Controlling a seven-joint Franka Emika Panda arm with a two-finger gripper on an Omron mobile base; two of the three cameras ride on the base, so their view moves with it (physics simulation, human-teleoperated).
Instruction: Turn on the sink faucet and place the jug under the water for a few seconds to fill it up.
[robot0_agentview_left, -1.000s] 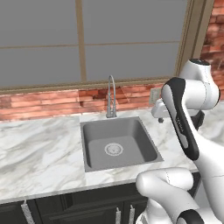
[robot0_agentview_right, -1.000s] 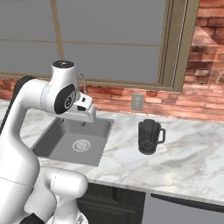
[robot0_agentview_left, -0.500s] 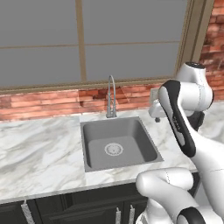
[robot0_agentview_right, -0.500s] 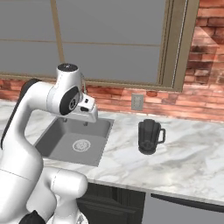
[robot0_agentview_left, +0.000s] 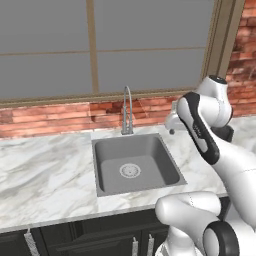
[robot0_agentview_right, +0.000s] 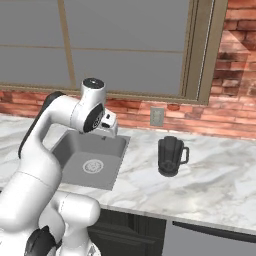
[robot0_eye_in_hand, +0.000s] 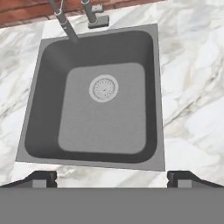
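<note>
Charcoal jug (robot0_agentview_right: 171, 156) visible from right base; tool (robot0_eye_in_hand: 112, 178) spread wide above sink (robot0_eye_in_hand: 48, 57).

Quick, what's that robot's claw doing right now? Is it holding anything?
Gripper: open and empty, fingertips spread wide, above the front edge of the sink.
</note>
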